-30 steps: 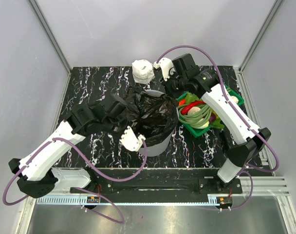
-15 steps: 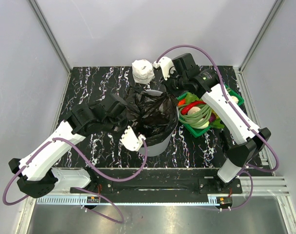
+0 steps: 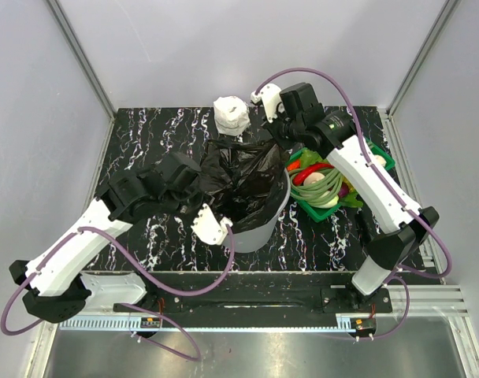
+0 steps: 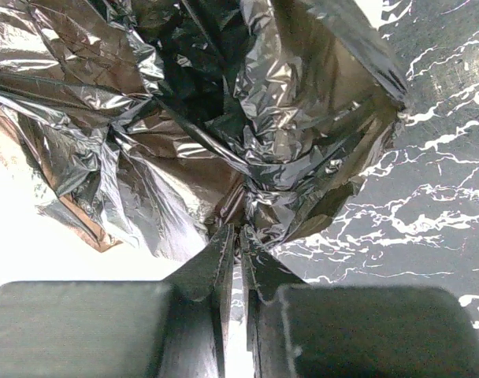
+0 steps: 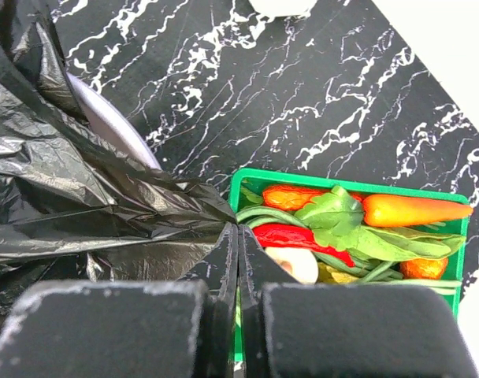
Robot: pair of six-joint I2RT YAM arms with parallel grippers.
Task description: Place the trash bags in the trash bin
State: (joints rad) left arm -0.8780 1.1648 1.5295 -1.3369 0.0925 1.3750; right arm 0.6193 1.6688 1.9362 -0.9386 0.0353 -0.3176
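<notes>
The black glossy trash bag (image 3: 243, 177) is spread over the mouth of the light-grey trash bin (image 3: 259, 232) at mid-table. My left gripper (image 3: 198, 183) holds the bag's left edge. In the left wrist view its jaws (image 4: 240, 230) are shut on bunched film (image 4: 224, 118). My right gripper (image 3: 280, 143) is at the bag's far right edge. In the right wrist view it (image 5: 238, 228) is shut, and a pulled-out corner of the bag (image 5: 82, 213) runs into its tips. The bin's rim (image 5: 113, 126) shows beside the film.
A green basket (image 3: 381, 161) of vegetables stands right of the bin, close under the right arm, and its rim (image 5: 247, 175) lies just ahead of the right fingertips. A small white wrapped roll (image 3: 232, 115) sits behind the bin on the black marbled table (image 3: 145, 134).
The right gripper has shut on the bag's far right edge and drawn it back and to the right. The left gripper has stayed nearly in place, and the bag is stretched wider over the bin.
</notes>
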